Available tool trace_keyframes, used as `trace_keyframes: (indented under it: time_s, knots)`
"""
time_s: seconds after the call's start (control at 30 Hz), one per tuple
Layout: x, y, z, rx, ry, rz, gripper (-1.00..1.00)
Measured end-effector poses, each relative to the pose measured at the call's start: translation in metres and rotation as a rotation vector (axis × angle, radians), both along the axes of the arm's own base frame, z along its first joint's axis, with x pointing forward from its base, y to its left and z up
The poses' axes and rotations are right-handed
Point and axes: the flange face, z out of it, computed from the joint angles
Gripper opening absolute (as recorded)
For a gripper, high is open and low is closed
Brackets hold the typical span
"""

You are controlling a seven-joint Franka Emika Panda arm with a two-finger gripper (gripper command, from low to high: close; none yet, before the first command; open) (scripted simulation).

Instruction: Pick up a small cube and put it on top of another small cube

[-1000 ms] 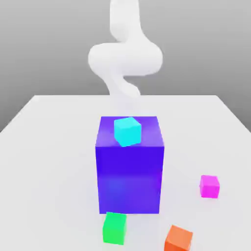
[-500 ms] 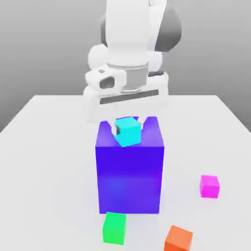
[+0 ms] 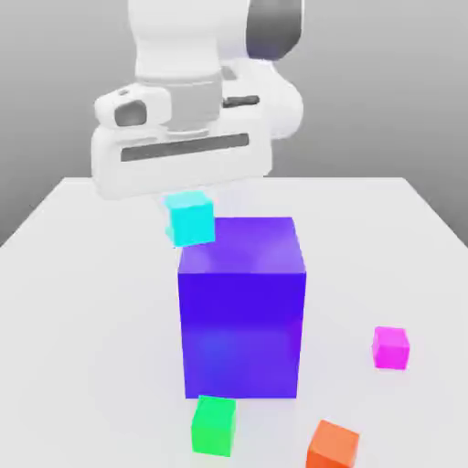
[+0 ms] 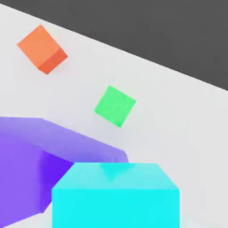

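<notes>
Cyan cube (image 3: 191,219) is clamped in the tool (image 3: 187,212) above the purple block's (image 3: 241,311) edge: carry step; next, lower it squarely onto the green cube (image 3: 214,425) near the desk's (image 3: 82,302) front edge.

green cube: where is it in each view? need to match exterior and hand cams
Exterior view: green cube sits on the table at the bottom edge, just in front of the big purple block, with the orange cube toward the exterior view's right.
Hand view: green cube lies on the table between the orange cube and the purple block.
Shared landmark: the purple block.
</notes>
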Motion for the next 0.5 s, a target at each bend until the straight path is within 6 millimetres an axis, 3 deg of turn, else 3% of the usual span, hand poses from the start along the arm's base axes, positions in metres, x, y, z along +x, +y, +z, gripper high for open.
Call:
trace_keyframes:
  time_s: [0.27,0.4,0.5]
  knots:
    - [0.005,-0.102,-0.077,-0.020,0.003,0.010,-1.00]
    - [-0.016,-0.162,-0.119,-0.020,0.002,-0.012,-1.00]
    - [-0.028,-0.189,-0.152,-0.017,-0.002,0.013,-1.00]
